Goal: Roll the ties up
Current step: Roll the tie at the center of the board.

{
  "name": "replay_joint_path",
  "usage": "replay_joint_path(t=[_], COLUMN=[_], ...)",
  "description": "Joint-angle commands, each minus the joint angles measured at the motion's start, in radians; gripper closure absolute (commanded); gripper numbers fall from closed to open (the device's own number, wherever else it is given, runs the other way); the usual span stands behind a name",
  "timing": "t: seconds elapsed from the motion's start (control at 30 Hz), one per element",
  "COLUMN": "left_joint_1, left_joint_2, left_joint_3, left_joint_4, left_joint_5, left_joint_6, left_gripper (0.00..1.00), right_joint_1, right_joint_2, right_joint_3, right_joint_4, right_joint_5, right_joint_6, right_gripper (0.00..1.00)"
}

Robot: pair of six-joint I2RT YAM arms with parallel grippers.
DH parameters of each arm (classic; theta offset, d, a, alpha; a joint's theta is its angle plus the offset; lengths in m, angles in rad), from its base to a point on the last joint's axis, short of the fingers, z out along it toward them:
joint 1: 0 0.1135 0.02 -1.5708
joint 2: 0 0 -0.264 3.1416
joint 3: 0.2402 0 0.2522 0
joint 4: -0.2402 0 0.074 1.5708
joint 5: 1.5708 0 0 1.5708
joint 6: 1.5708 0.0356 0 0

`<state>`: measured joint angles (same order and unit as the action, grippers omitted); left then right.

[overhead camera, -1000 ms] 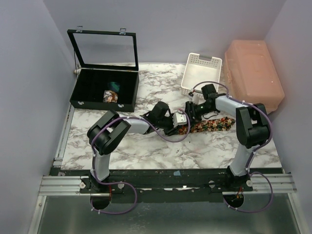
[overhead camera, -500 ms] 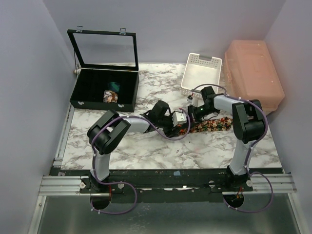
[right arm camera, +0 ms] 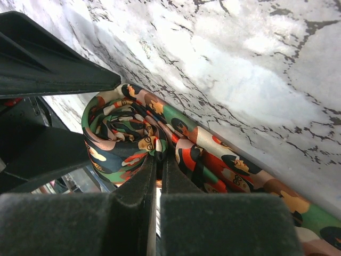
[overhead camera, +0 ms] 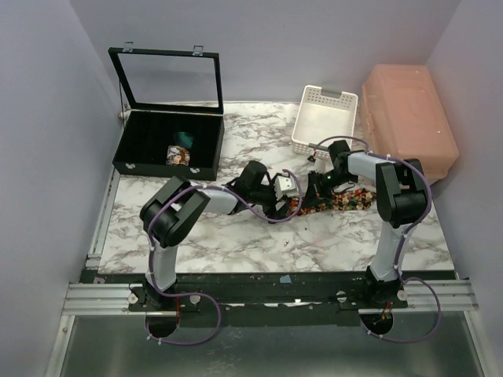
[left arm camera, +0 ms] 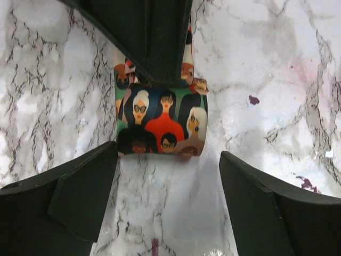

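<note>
A tie (overhead camera: 350, 199) printed with faces in red, green and black lies across the marble table, its left end wound into a roll (left arm camera: 162, 122). My left gripper (left arm camera: 168, 178) is open, its fingers (left arm camera: 80, 197) standing either side of the marble just short of the roll and not touching it. My right gripper (right arm camera: 159, 160) is shut on the tie, pinching fabric where the roll (right arm camera: 120, 136) meets the flat length (right arm camera: 234, 165). From above, both grippers meet at the roll: left gripper (overhead camera: 289, 196), right gripper (overhead camera: 318, 187).
An open black case (overhead camera: 149, 153) at the back left holds a rolled patterned tie (overhead camera: 179, 155) and a teal one (overhead camera: 184, 139). A white slotted basket (overhead camera: 324, 118) and a pink lidded bin (overhead camera: 409, 118) stand at the back right.
My left gripper has opened and let go of the roll. My right gripper has shut on the tie at the roll and shifted slightly right.
</note>
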<state>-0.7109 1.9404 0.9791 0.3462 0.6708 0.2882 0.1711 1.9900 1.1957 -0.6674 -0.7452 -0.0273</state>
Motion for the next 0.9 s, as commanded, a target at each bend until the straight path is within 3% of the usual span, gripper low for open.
replay_joint_path(t=[0.0, 0.1, 0.3, 0.37, 0.5, 0.63, 0.73, 0.87], left_joint_1=[-0.021, -0.038, -0.066, -0.065, -0.045, -0.001, 0.014, 0.013], left_joint_2=[0.053, 0.08, 0.115, 0.123, 0.088, 0.041, 0.025, 0.025], left_joint_3=[0.037, 0.059, 0.094, 0.108, 0.058, 0.0, -0.021, -0.006], left_joint_4=[0.083, 0.094, 0.047, 0.0, -0.074, -0.145, -0.17, -0.179], left_joint_5=[0.052, 0.033, -0.003, -0.013, -0.005, 0.029, 0.037, 0.043], left_joint_6=[-0.052, -0.064, 0.002, 0.017, 0.059, 0.086, 0.106, 0.089], left_gripper=[0.1, 0.1, 0.23, 0.33, 0.62, 0.7, 0.75, 0.76], right_joint_1=[0.014, 0.022, 0.068, 0.081, 0.087, 0.085, 0.071, 0.033], right_joint_2=[0.07, 0.067, 0.057, 0.045, 0.007, -0.041, -0.076, -0.11], right_joint_3=[-0.03, -0.039, -0.047, -0.056, -0.079, -0.092, -0.058, -0.01], right_joint_4=[0.049, 0.059, 0.067, 0.077, 0.104, 0.12, 0.108, 0.08], right_joint_5=[0.208, 0.183, 0.125, 0.112, 0.106, 0.098, 0.047, 0.044], right_joint_6=[-0.04, -0.03, -0.015, 0.004, 0.079, 0.134, 0.147, 0.108], right_gripper=[0.99, 1.0, 0.99, 0.99, 0.99, 0.99, 0.76, 0.72])
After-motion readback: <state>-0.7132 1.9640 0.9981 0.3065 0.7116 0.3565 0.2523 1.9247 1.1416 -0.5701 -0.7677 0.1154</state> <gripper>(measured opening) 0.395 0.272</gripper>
